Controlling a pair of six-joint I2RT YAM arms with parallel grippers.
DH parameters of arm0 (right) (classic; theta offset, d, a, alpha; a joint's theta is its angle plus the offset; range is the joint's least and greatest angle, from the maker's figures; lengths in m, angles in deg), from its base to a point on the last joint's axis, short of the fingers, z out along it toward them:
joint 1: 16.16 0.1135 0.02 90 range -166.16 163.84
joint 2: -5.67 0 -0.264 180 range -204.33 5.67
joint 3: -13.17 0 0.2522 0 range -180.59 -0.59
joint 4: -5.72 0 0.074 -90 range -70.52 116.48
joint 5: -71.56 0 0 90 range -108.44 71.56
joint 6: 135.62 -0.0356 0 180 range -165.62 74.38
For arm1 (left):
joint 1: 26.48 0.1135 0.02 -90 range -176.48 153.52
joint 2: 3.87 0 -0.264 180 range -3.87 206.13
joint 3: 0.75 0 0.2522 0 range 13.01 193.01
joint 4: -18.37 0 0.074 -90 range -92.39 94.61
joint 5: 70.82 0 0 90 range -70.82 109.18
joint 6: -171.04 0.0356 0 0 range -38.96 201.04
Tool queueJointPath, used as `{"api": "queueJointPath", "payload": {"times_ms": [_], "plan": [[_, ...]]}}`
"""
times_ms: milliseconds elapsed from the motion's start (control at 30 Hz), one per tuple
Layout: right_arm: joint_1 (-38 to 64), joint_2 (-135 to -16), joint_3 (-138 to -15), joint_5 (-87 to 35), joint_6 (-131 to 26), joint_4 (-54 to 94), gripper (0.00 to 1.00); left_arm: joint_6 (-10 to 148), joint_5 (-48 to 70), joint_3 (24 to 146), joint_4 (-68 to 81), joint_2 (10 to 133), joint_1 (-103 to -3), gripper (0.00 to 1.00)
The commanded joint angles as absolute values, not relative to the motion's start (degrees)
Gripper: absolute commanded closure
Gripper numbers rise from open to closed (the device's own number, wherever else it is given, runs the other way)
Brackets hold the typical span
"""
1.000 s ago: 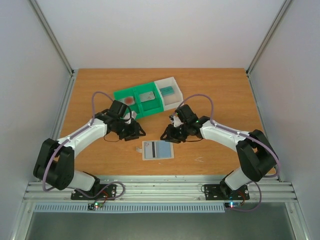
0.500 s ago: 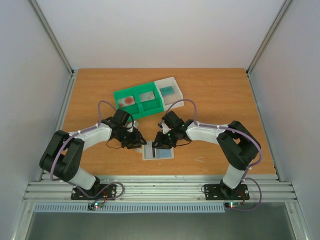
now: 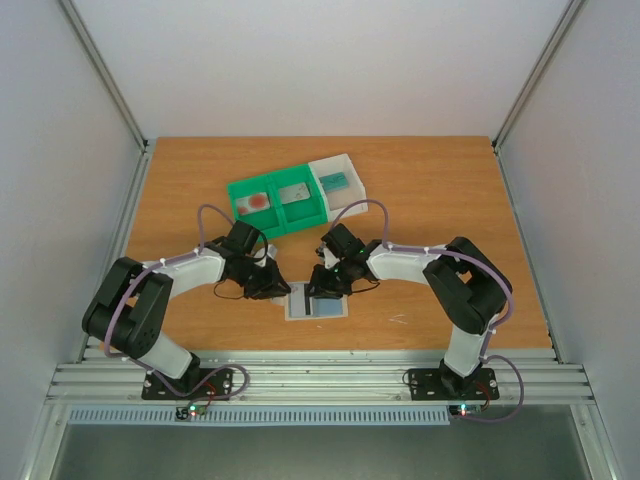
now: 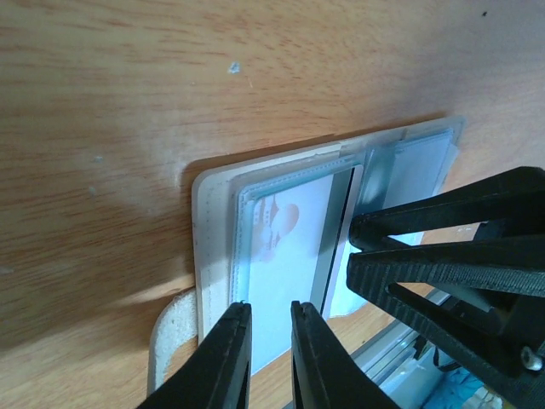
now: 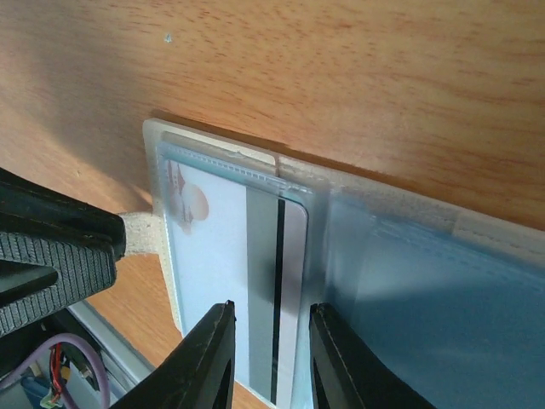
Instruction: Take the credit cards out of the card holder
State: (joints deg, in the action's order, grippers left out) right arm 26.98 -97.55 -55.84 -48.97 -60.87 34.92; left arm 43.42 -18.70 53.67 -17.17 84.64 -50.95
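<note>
Two grippers at card holder (image 4: 201, 223): left gripper (image 4: 270, 317) nearly closed, grip unclear; right gripper (image 5: 271, 317) parted over striped card (image 5: 266, 243). Extraction apparently starting; you pin holder, slide card out.

The table (image 5: 341, 68) is matt, grained wood, and on it the card holder (image 5: 375, 273) shows a pale beige matt rim, glossy clear plastic pockets and a smooth credit card (image 5: 230, 256).

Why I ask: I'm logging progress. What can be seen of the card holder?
The card holder lies flat and opened on the table near its front edge. It is pale beige with clear plastic pockets and a tab on one short edge. A card with a dark stripe sits in one pocket. The left gripper and right gripper are poised at it, jaws slightly apart; contact is unclear.
</note>
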Motion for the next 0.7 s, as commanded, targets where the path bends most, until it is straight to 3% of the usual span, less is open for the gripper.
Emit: {"api": "queueJointPath", "payload": {"times_ms": [0,333,667], "plan": [[27.52,-98.56,-56.43,-47.02,-59.3,34.63,0.75,43.48,-18.99,52.71,-14.5,84.8,-51.26,0.85],[27.6,-99.09,-54.87,-46.1,-59.26,33.53,0.78,42.74,-20.55,52.23,-11.49,86.7,-51.36,0.86],[27.58,-98.2,-54.21,-45.28,-60.06,32.43,0.79,43.59,-18.77,51.15,-11.36,90.11,-51.36,0.95]]}}
